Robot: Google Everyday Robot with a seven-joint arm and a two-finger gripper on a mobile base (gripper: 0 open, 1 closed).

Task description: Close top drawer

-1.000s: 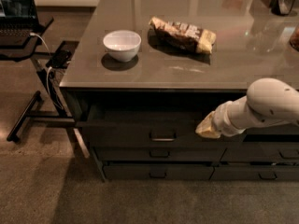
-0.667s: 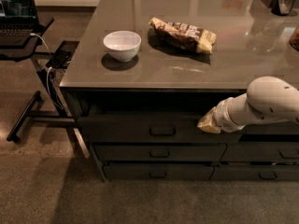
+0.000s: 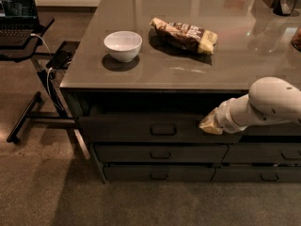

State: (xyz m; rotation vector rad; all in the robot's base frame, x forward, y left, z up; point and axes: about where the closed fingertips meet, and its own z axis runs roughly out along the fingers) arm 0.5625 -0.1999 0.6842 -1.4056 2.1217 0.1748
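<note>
The top drawer [image 3: 141, 128] is the wide dark-grey drawer right under the counter top. It stands a little way out, with a dark gap above its front. Its small metal loop handle [image 3: 162, 130] sits at the middle of the front. My gripper [image 3: 210, 124] is at the end of the white arm [image 3: 263, 105], which comes in from the right. It rests against the right part of the drawer front, to the right of the handle.
A white bowl [image 3: 122, 45] and a snack bag [image 3: 184, 34] lie on the grey counter [image 3: 197, 72]. Two shallower drawers [image 3: 160, 153] sit below the top one. A black stand with a laptop [image 3: 19, 13] and cables is at the left.
The drawer front has moved back toward the cabinet. My gripper has followed it inward, staying against the right part of the front.
</note>
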